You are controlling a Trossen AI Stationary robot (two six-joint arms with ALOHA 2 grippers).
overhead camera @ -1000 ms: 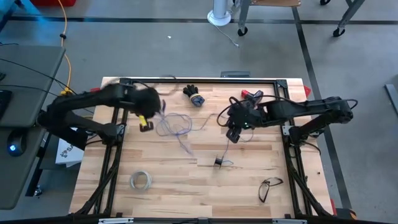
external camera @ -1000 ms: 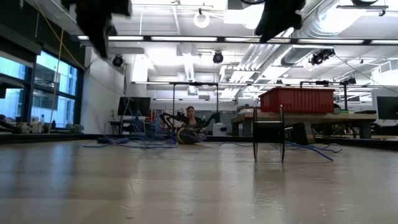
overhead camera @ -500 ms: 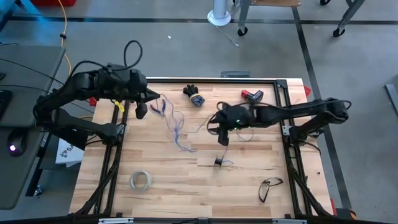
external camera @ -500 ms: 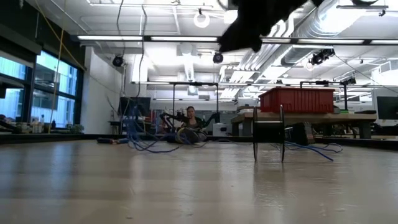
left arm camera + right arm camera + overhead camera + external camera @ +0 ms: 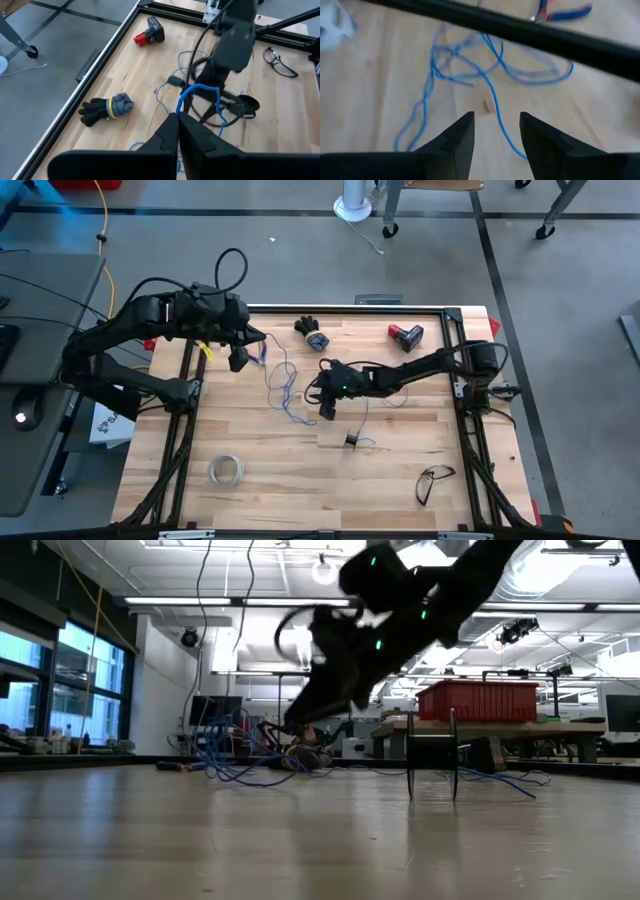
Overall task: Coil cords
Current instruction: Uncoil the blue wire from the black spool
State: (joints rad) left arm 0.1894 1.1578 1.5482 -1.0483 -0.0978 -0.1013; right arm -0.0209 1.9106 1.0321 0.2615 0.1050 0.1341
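Observation:
The cords are one thin blue wire (image 5: 283, 392) and its small dark spool (image 5: 352, 441). The spool stands on its rims on the wooden table, also in the low view (image 5: 432, 755). My left gripper (image 5: 240, 360) is raised over the table's far left and is shut on the wire. From it the strands hang down to loose loops (image 5: 470, 70) lying on the wood. My right gripper (image 5: 327, 412) is open and low over the table's middle. Its fingers (image 5: 465, 132) stand on either side of one strand (image 5: 494, 112) without touching it. My left gripper pinches a bend of the blue wire (image 5: 186, 100) between its two shut fingertips. A small loop (image 5: 200, 89) stands out beyond the tips. The fingers slant downward toward the table's right side. Below the hold the strands hang slack, their lower loops (image 5: 292, 416) on the table.
A dark glove (image 5: 312, 332) and a red battery pack (image 5: 405, 335) lie near the far edge. Pliers (image 5: 560, 12) lie near the wire's far end. A whitish tape ring (image 5: 226, 470) and a pair of glasses (image 5: 432, 480) lie near the front edge.
My left gripper has risen higher above the tabletop, still shut on the wire. The wide loops have been drawn up into a narrower hanging bundle whose lower end stays on the wood. My right gripper has come down and toward the table's left, to the loops.

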